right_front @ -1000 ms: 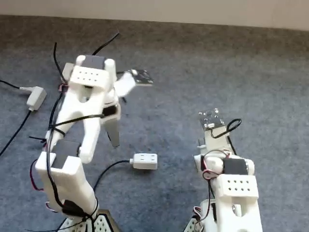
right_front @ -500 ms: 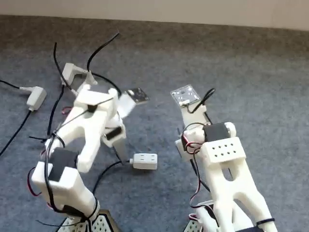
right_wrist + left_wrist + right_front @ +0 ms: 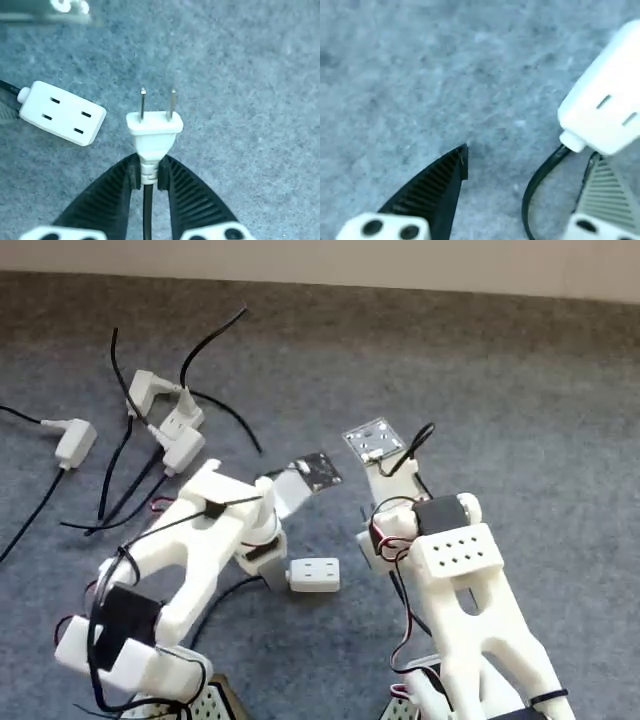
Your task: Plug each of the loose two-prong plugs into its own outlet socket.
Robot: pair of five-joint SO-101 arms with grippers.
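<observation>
The left pincer (image 3: 530, 154) stands wide open and empty, with the outlet socket (image 3: 600, 115) just ahead of one finger (image 3: 602, 187), probably to steady it. The right pincer (image 3: 148, 167) grips the plug (image 3: 152, 127) by its neck, leaving the prongs (image 3: 172, 102) free, pointing forward.

The high view looks steeply down from above the arms' base end. Both bases sit at the bottom edge of the frame, and the grey carpet (image 3: 520, 390) runs up to a pale strip along the top. The left wrist view hangs very close over the carpet, facing down between the spread fingers of the left gripper (image 3: 530, 160). The right wrist view sits somewhat farther off, looking out past the right gripper (image 3: 150, 165). All three views share one white outlet block (image 3: 313, 575) — the outlet block (image 3: 602, 112) is large in the left wrist view, while the outlet block (image 3: 62, 113) is smaller in the right.
</observation>
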